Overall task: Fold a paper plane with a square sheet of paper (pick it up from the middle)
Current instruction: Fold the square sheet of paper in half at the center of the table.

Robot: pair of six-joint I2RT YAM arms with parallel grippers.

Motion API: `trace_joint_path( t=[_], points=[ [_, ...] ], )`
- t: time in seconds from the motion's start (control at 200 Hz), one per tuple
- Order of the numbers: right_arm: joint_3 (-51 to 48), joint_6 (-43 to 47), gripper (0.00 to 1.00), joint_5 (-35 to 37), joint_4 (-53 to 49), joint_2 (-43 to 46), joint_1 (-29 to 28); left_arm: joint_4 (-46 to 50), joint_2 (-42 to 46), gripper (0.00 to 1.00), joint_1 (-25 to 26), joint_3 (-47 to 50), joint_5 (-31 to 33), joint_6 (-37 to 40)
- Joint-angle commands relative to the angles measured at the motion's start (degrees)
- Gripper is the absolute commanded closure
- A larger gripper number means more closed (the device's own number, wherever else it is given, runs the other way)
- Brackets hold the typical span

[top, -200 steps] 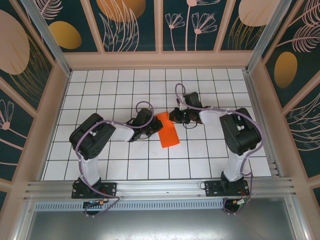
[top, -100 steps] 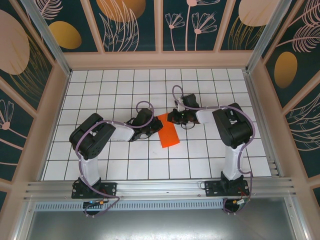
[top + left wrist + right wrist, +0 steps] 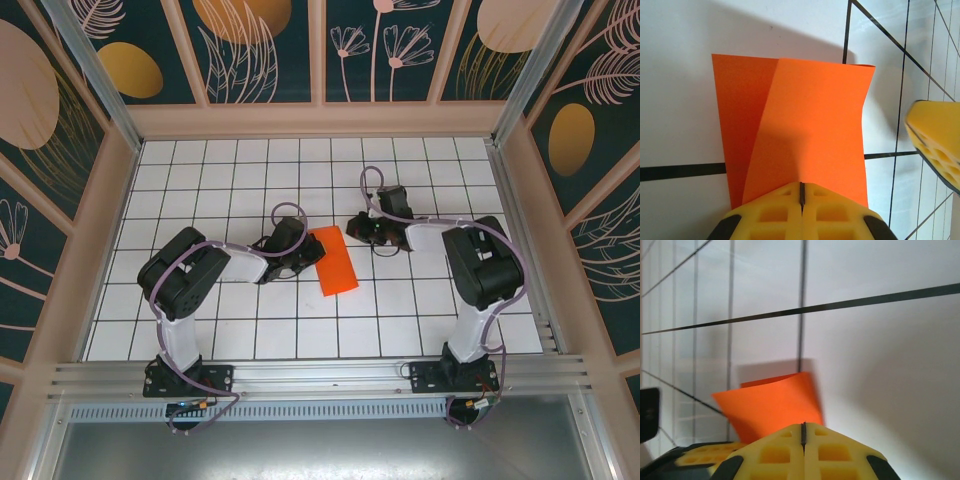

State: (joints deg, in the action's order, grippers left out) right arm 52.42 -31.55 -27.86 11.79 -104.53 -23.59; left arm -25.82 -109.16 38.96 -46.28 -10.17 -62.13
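The square sheet of paper point(image 3: 337, 263) lies folded into an orange-red strip at the middle of the white grid table. In the left wrist view the paper point(image 3: 805, 125) has its top layer skewed over the lower one and slightly lifted. My left gripper point(image 3: 308, 255) is shut, with its tips point(image 3: 801, 187) over the strip's left edge. I cannot tell whether paper is pinched between them. My right gripper point(image 3: 358, 229) is shut and empty, just off the strip's far right corner. From its wrist point(image 3: 803, 427) the paper point(image 3: 770, 407) curls up just ahead. One right finger point(image 3: 935, 145) shows in the left wrist view.
Patterned walls with wooden posts point(image 3: 120, 150) enclose the table on three sides. An aluminium rail point(image 3: 320, 375) runs along the near edge by both arm bases. Bare tiles point(image 3: 300, 320) lie between the paper and the rail.
The right gripper has drawn back a little to the right, away from the paper's corner. The left arm and the paper have stayed put.
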Motion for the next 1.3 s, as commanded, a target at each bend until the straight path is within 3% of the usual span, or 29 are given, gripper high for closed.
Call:
trace_joint_path(
  t=[0.0, 0.395, 0.6, 0.826, 1.046, 1.296],
  points=[
    [-0.36, -1.29, 1.00, -2.49, 3.22, 0.07, -2.41, 18.53, -4.52, 1.00, -0.63, 4.97, 3.76, 1.65],
    [-0.27, -1.21, 1.00, -0.58, 0.57, -5.82, -2.85, 18.21, -4.95, 1.00, -0.59, 4.97, 3.50, 1.55],
    [-1.96, 3.06, 1.00, 2.95, -1.58, -2.44, 1.76, 18.08, -4.42, 1.00, -0.57, 5.41, 3.93, 1.70],
    [0.54, 1.22, 1.00, 1.82, 0.60, 1.18, -1.04, 18.97, -4.50, 1.00, -0.61, 4.18, 3.88, 2.23],
    [4.86, -0.50, 1.00, -0.71, 2.20, -5.08, -4.33, 18.88, -4.83, 1.00, -0.64, 4.18, 3.68, 2.39],
    [8.15, -2.84, 1.00, 0.51, 4.31, -11.03, -2.69, 18.97, -4.68, 1.00, -0.59, 3.73, 3.29, 2.66]
  ],
)
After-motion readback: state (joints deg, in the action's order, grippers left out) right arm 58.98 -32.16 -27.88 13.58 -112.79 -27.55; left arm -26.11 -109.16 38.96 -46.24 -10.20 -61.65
